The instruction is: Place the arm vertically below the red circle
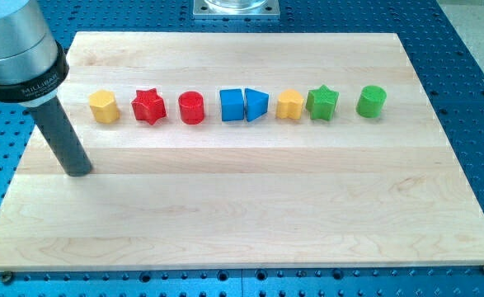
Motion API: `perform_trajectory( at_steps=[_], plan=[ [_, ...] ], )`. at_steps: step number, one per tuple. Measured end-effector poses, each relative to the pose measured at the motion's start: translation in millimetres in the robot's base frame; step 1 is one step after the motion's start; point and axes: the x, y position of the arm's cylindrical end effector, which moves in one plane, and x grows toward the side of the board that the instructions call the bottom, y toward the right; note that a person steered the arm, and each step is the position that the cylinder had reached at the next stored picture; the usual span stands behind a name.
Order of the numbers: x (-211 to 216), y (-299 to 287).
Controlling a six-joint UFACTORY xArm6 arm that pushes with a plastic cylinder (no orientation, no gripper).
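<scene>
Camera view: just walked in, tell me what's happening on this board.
A single arm with a dark rod is working over a wooden board. My tip rests near the view's left edge, touching nothing. Eight blocks sit in a row above it, and the red circle is up and to the view's right of the tip. The tip is not yet below it.

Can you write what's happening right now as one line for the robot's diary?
tip: view's left, below yellow block | red circle: untouched, right of red star | tip not yet below circle
</scene>
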Motion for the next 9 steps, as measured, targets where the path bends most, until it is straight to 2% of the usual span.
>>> perform_trajectory(
  at_steps=[6, 9],
  plan=[
    [0, 16],
    [3, 49]
  ],
)
